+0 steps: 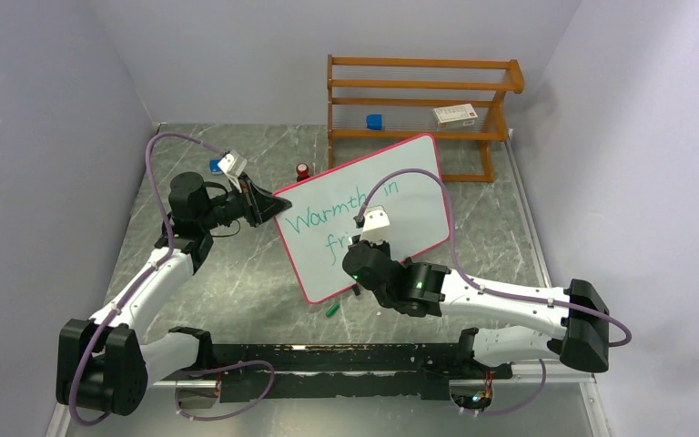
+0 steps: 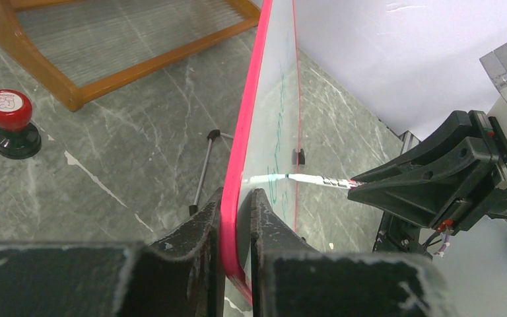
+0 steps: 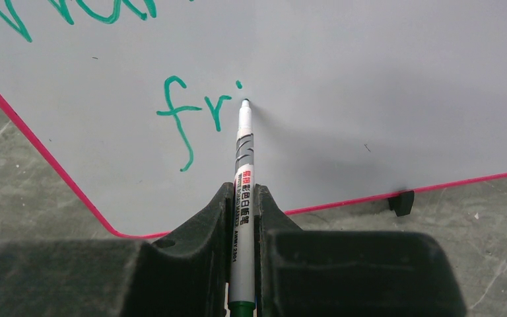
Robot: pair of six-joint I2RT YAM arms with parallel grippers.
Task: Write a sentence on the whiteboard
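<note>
The whiteboard (image 1: 400,187), white with a pink-red frame, stands tilted mid-table with green writing "Warmth in" and "fr" plus a dot. My left gripper (image 1: 271,205) is shut on the board's left edge; in the left wrist view its jaws (image 2: 236,211) clamp the pink frame (image 2: 247,119). My right gripper (image 1: 364,238) is shut on a white marker (image 3: 243,165) with green ink. The marker tip touches the board (image 3: 370,79) just below the dot, right of "fr". The marker also shows in the left wrist view (image 2: 317,179).
A wooden rack (image 1: 423,100) stands at the back with a blue block (image 1: 375,120) and a white box (image 1: 455,114). A red-topped stamp (image 1: 302,170) and a blue object (image 1: 216,166) sit behind the board. A green cap (image 1: 332,309) lies below the board.
</note>
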